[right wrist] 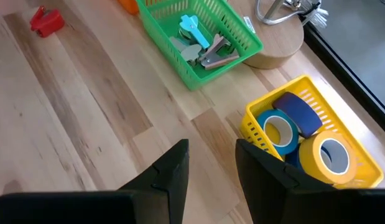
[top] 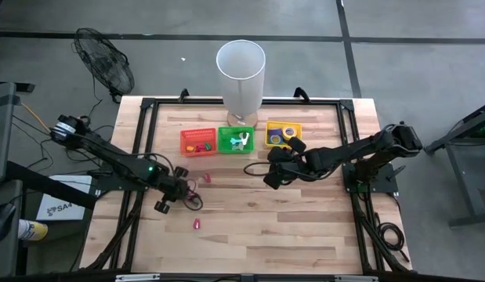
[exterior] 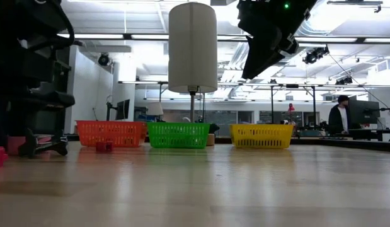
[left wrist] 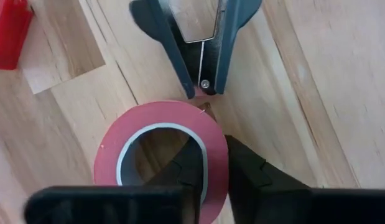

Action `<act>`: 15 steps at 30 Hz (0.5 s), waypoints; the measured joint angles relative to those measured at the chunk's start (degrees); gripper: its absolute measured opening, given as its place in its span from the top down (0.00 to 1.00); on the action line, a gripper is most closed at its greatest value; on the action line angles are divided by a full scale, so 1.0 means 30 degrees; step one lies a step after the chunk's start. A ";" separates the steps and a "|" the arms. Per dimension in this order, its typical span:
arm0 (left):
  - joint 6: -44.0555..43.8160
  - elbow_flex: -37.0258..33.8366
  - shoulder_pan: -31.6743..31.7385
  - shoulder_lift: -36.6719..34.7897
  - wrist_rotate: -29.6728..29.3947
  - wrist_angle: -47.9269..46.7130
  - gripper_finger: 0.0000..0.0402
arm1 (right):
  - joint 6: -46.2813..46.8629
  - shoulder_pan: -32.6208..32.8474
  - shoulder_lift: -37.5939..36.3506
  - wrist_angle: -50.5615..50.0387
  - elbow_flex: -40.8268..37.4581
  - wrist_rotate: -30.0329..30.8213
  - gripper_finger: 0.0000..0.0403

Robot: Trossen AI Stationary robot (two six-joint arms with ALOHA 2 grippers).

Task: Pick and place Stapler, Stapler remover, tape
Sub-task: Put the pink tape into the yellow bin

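In the left wrist view a pink tape roll (left wrist: 158, 155) lies flat on the wood, and my left gripper (left wrist: 217, 171) is shut on its ring wall. Just beyond it lies a dark blue staple remover (left wrist: 198, 43); a red stapler (left wrist: 9, 31) sits off to one side. In the high view my left gripper (top: 178, 193) is left of the table's middle. My right gripper (top: 271, 177) hovers open right of centre, near the yellow basket (right wrist: 351, 115), which holds blue and yellow tape rolls (right wrist: 282, 134). My left gripper pinches the pink roll's wall (left wrist: 212, 144), on the side away from the staple remover. One finger (left wrist: 186, 171) is inside the hollow centre and the other (left wrist: 254, 174) outside. The fingers come from above. The roll appears to rest flat on the table.
Orange (top: 197, 141), green (top: 236, 141) and yellow (top: 283, 135) baskets stand in a row near the far edge, below a tall white cylinder (top: 240, 74) on a stand. The green basket holds staple removers (right wrist: 201, 50). Small red (top: 208, 178) and pink (top: 197, 224) items lie on the open wood.
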 joint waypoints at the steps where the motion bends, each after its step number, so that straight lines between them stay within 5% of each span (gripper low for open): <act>1: 0.0158 -0.0007 -0.0001 -0.0007 -0.0090 -0.0004 0.91 | 0.0005 0.0000 0.0000 -0.0005 0.0000 -0.0019 0.69; 15: 0.4131 0.2996 0.0013 -0.0488 -0.5330 -0.0327 0.91 | -0.1404 0.0000 0.0002 0.1116 0.0000 -0.0394 0.69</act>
